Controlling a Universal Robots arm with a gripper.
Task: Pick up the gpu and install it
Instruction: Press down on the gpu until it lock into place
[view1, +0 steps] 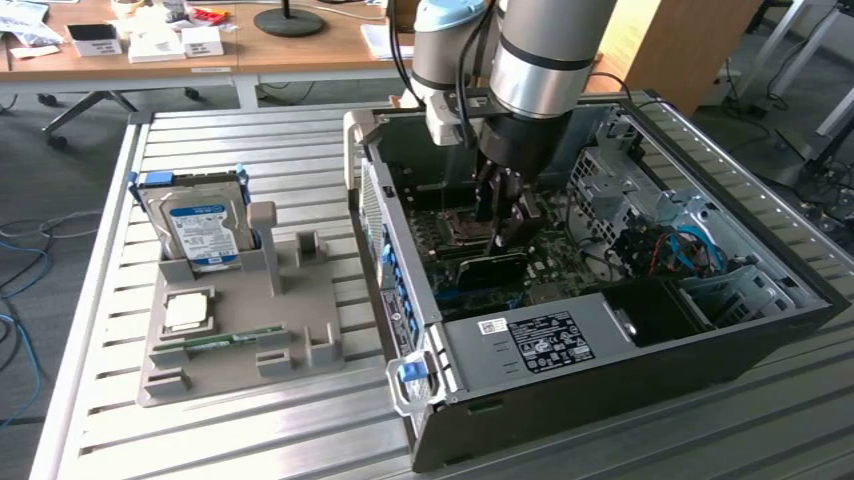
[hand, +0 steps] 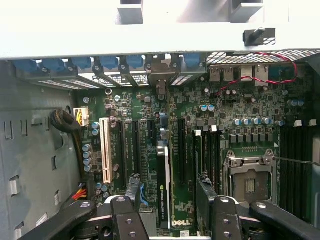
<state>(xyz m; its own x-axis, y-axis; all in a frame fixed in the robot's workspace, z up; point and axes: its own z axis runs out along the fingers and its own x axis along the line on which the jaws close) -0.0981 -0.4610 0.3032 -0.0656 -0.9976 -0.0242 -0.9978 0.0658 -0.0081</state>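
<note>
The gpu (hand: 163, 192) stands on edge in a motherboard slot, seen from above as a thin dark strip with a green label. Its silver bracket (hand: 160, 75) meets the case's rear wall. My gripper (hand: 169, 187) is open and straddles the card, and each black fingertip (hand: 134, 187) is a clear gap away from it. In the exterior view my gripper (view1: 505, 225) reaches down into the open computer case (view1: 400, 300), just above the dark card (view1: 489, 266).
On the exterior view's left, a grey holder tray (view1: 240, 370) carries a silver hard drive with a blue label (view1: 200, 228), a processor chip (view1: 187, 310) and a memory stick (view1: 220, 341). Near the card are a white slot (hand: 105, 150), the processor socket (hand: 248, 182) and drive cages (view1: 627, 190).
</note>
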